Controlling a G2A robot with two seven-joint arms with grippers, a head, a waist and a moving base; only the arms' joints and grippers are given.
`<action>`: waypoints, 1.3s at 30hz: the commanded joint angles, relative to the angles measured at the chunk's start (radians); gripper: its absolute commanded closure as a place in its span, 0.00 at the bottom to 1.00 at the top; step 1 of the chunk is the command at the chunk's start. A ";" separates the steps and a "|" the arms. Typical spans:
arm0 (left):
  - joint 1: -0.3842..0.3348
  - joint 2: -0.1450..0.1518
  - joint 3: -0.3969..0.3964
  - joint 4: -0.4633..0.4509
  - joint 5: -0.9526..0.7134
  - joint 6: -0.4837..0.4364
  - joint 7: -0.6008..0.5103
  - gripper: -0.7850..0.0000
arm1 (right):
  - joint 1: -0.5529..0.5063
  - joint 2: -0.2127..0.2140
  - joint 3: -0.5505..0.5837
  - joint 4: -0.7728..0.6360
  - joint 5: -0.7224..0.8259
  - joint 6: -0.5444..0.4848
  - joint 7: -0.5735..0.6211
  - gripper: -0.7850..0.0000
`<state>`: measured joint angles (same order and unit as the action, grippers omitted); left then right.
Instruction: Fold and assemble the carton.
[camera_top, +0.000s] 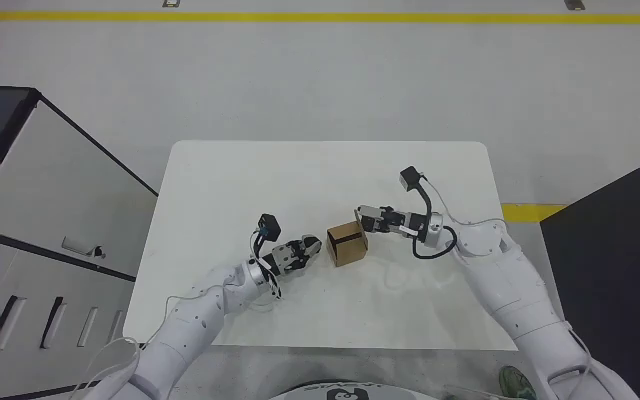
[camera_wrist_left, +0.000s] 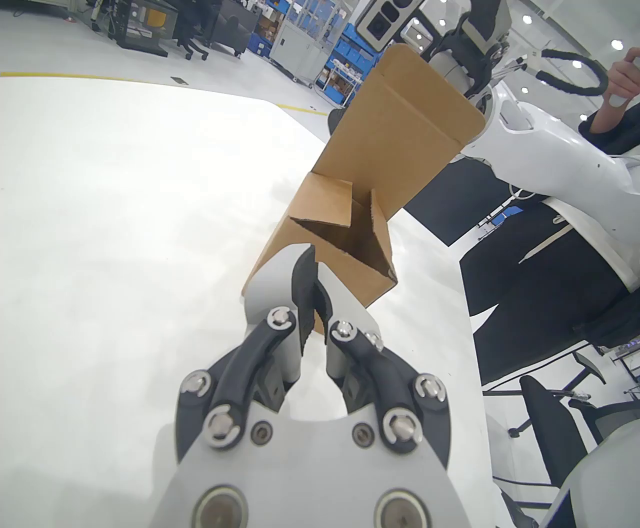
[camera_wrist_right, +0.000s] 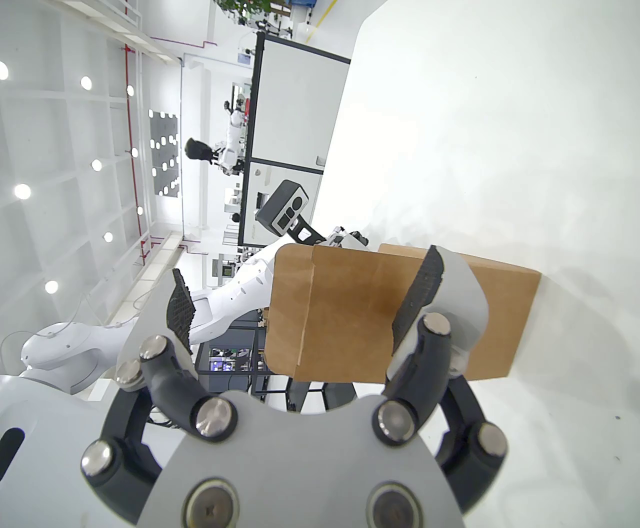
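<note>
**Small carton stands half built between two tools**

The left tool (camera_wrist_left: 312, 260) is closed with nothing in it. Its tips sit right at the near wall of the cardboard carton (camera_wrist_left: 362, 282). The right tool (camera_wrist_right: 305, 265) is wide open, with one finger (camera_wrist_right: 425, 295) across the carton's side and the other out past the tall lid flap (camera_wrist_right: 345, 310). The carton stands in the middle of the white bench (camera_top: 300, 180), its top open. It looks light and thin, so a hard push would likely slide or dent it. The stiff side walls near a corner look best to hold.
</note>
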<state>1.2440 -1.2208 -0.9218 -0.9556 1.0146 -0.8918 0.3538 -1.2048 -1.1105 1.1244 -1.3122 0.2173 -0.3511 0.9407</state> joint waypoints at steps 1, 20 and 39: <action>0.009 0.002 -0.007 -0.014 -0.044 -0.002 -0.050 1.00 | -0.006 0.005 0.010 -0.019 -0.021 0.019 0.002 0.00; 0.039 0.011 -0.041 -0.108 -0.467 0.031 -0.465 1.00 | -0.018 0.024 0.031 -0.134 -0.131 0.088 0.058 0.00; 0.046 0.021 -0.063 -0.186 -0.875 0.270 -0.838 1.00 | -0.034 0.035 0.060 -0.170 -0.120 0.170 0.063 0.00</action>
<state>1.2935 -1.2010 -0.9812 -1.1388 0.1657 -0.6391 -0.4499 -1.2389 -1.0767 1.1829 -1.4803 0.0972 -0.1830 0.9925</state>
